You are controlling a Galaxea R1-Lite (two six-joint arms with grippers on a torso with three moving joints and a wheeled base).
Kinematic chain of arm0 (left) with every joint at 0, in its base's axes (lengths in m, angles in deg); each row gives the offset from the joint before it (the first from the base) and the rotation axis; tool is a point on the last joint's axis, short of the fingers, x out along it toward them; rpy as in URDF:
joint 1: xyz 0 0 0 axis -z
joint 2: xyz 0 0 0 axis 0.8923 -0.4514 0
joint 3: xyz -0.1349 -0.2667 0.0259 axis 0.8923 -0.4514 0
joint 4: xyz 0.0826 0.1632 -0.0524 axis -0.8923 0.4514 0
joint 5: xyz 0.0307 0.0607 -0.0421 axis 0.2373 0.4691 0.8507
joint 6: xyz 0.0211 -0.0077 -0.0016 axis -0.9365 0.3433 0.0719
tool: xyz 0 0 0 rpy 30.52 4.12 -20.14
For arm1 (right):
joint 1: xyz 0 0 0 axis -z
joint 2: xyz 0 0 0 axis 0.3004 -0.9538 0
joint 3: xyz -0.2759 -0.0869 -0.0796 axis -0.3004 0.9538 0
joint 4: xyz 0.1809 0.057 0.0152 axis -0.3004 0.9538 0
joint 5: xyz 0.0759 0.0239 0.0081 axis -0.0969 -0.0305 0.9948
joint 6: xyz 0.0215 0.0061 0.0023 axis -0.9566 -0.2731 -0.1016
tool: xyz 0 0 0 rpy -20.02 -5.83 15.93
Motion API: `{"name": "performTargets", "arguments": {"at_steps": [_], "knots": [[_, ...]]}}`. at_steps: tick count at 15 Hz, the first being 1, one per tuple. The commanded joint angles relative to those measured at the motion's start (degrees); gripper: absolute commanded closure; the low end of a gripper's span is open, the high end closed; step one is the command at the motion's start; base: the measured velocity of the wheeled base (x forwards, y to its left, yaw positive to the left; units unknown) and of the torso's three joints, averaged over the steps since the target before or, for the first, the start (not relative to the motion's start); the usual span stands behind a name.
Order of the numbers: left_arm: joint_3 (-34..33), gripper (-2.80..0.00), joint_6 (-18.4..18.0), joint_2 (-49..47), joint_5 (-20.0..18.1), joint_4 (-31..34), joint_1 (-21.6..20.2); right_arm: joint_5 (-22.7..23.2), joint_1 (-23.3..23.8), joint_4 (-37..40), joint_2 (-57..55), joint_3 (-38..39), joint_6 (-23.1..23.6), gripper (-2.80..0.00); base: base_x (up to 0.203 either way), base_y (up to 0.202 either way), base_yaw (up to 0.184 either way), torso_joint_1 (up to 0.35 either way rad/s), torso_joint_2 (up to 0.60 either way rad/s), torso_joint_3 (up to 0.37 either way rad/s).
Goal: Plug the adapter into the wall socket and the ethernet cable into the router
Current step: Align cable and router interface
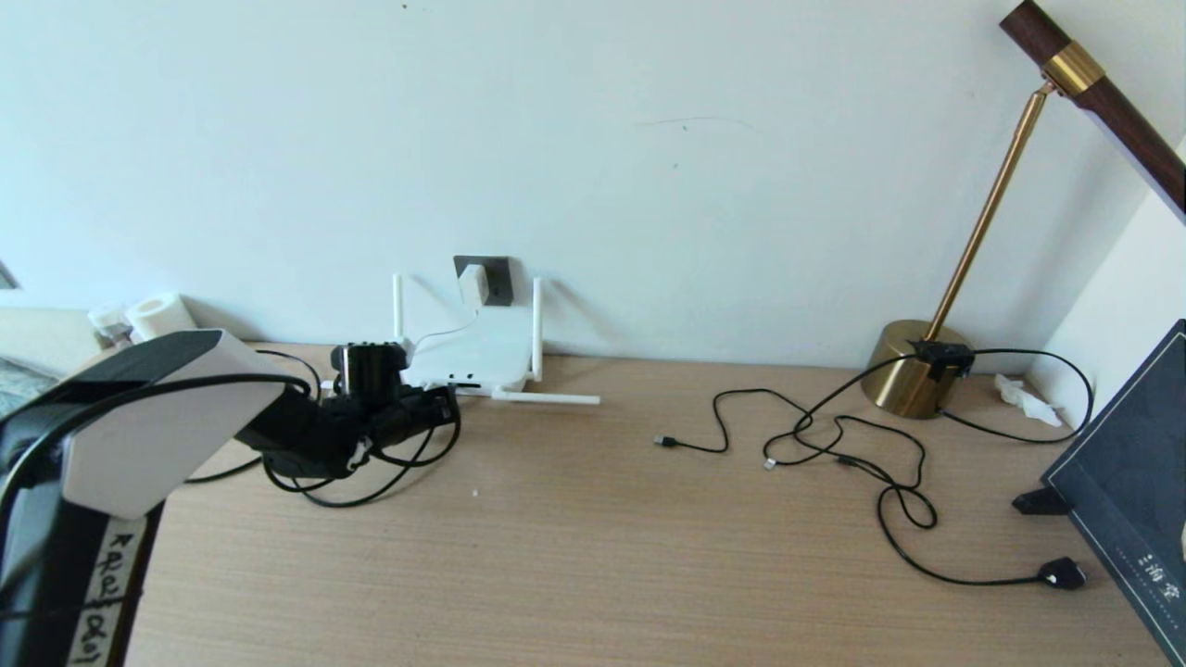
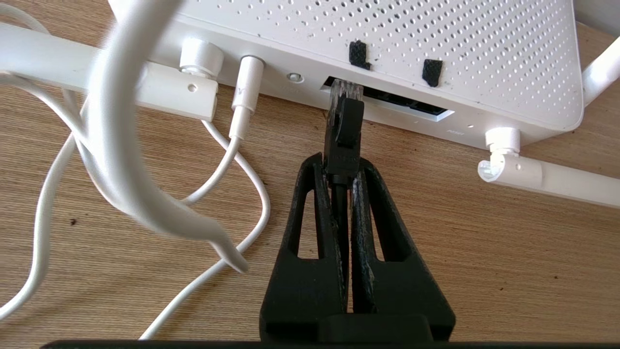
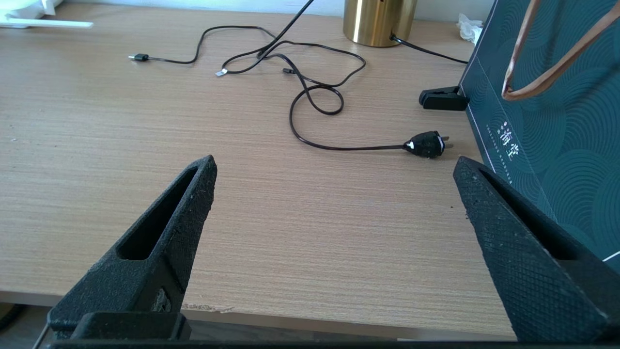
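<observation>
Pinching the ethernet cable [image 2: 343,140] just behind its plug, the left claw [image 2: 339,167] holds the clear tip at the mouth of the dark slot on the router [image 2: 436,34], which sits on the tabletop [image 1: 593,537] against the far wall. Tiny lettering beside that slot is too small to read. The adapter [image 1: 472,284] sits in the wall socket [image 1: 497,278] behind the router, its white cord trailing down. At the right, a dark green bag [image 3: 547,121] bears pale characters I cannot make out. The right claw [image 3: 334,169] hangs spread wide over the near tabletop edge, empty.
</observation>
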Motion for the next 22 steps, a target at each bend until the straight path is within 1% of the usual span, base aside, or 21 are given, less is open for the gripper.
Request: {"name": "performTargets", "arguments": {"at_steps": [1, 22], "knots": [[0.1, 0.0, 0.1, 0.2, 0.0, -0.3, -0.2, 0.0, 0.0, 0.0, 0.0, 0.0, 0.0, -2.8, 0.0, 0.0, 0.0, 0.0, 0.0, 0.0], [0.6, 0.0, -0.1, -1.5, -0.1, -0.3, -0.7, 0.0, 0.0, 0.0, 0.0, 0.0, 0.0, -2.8, 0.0, 0.0, 0.0, 0.0, 0.0, 0.0]]}}
